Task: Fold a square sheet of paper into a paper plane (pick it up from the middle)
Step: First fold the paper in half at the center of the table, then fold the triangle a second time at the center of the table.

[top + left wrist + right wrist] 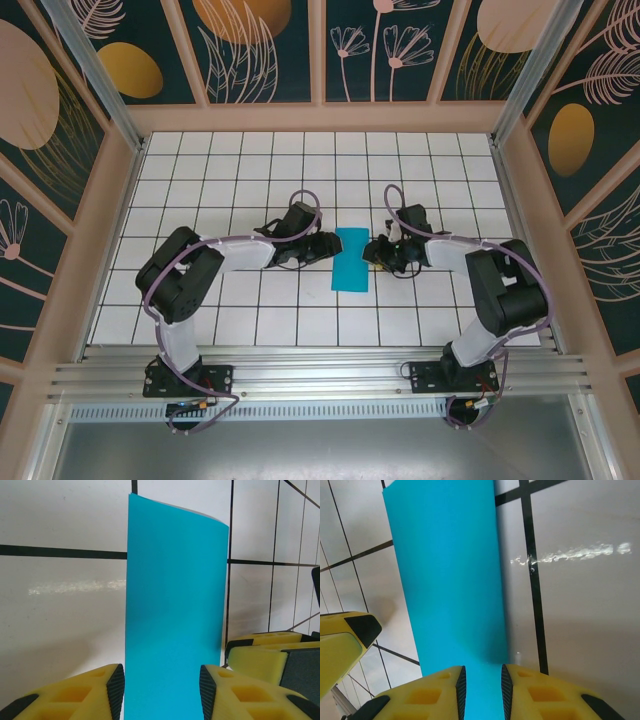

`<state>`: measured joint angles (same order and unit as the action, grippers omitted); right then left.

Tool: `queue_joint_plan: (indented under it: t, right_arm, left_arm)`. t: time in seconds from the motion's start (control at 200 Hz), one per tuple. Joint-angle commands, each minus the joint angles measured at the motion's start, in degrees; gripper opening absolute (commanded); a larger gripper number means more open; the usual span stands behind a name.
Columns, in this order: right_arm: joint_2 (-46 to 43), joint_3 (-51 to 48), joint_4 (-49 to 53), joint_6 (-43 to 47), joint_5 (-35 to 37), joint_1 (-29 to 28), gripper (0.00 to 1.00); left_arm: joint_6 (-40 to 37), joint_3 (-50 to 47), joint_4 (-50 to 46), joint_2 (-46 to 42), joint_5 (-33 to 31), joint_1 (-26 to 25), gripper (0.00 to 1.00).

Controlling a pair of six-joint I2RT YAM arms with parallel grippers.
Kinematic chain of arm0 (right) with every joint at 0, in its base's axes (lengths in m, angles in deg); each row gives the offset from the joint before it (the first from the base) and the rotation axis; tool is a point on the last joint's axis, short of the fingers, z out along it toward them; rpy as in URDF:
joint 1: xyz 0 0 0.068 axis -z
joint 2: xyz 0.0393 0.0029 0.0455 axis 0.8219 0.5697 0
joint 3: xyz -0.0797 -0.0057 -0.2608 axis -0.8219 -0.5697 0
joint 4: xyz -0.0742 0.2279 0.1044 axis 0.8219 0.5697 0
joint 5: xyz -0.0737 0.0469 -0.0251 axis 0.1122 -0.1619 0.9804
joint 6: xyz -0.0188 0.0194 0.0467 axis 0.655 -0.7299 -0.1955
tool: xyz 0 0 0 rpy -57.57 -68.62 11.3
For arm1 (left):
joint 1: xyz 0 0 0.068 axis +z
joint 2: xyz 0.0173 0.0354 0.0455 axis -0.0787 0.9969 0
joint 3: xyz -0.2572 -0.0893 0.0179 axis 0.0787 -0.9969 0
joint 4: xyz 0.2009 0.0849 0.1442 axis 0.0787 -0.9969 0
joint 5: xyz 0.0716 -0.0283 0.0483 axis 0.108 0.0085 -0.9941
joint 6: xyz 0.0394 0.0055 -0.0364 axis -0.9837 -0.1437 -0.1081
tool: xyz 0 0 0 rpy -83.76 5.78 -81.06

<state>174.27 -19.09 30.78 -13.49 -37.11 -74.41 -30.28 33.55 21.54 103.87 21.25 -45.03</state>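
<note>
Left claw [161, 685] is hovering spread over the thin folded teal-blue paper sheet [351, 258], right claw [483, 685] narrowly parted. Light, limp, slippery: best pinching the edge facing each claw.

Square sheet of paper [350, 259]: thin teal paper, matt, smooth, faint soft sheen.
Desk [250, 170]: white tiled top, glossy, smeared light reflections; dark grid lines flat, matt.
Left claw [161, 680], right claw [483, 680]: yellow plastic fingers [75, 695], matt, moulded pockets; black pads [116, 685], matt, rubbery look.
Rail [320, 375]: bare brushed metal.
Left arm [180, 270]: black plastic shell, semi-gloss.
</note>
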Motion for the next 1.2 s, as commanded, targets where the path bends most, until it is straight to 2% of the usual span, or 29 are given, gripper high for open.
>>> queue_joint_plan:
  t: [0.0,1.191]
  right_arm:
    - [1.11,1.15,-1.62,0.49,-1.75,-0.42,0.28]
    - [4.41,-0.96,-1.81,0.32,0.97,-0.46,0.28]
  left_arm:
    - [0.56,1.3,0.31,1.58,0.01,0.08,0.47]
    - [1.81,1.85,4.03,4.55,7.31,0.15,0.47]
